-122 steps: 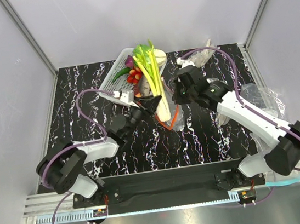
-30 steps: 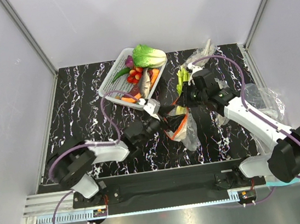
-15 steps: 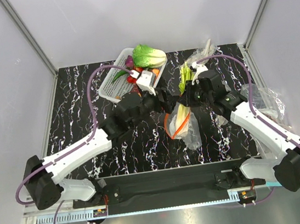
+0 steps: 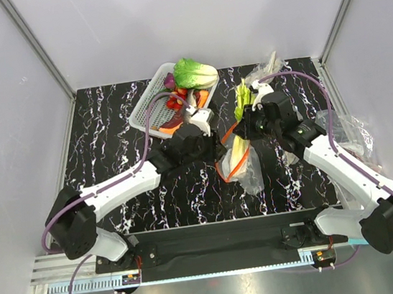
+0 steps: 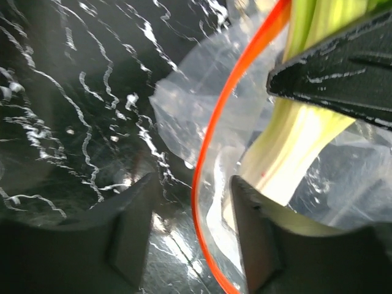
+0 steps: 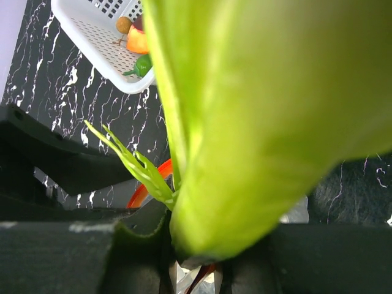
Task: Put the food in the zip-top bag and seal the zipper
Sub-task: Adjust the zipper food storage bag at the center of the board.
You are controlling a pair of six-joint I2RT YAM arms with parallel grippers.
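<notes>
Black marbled table [image 4: 107, 130], grey walls [image 4: 201, 16], basket [image 4: 142, 107] at upper centre; right gripper [image 4: 250, 125] clasps leek [image 4: 242, 97], left gripper [image 5: 191, 190] gapes astride the bag [image 4: 250, 176]'s mouth.

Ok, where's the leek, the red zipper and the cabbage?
leek [image 4: 236, 156], top view, on its pale stalk.
zipper [image 5: 195, 196], left wrist view, on the curve of the red strip.
cabbage [image 4: 195, 73], top view, on the middle of its green leaves.

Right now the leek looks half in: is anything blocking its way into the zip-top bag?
Nothing visible. The stalk of the leek sits inside the open zipper loop of the zip-top bag; the left tool straddles that rim.
</notes>
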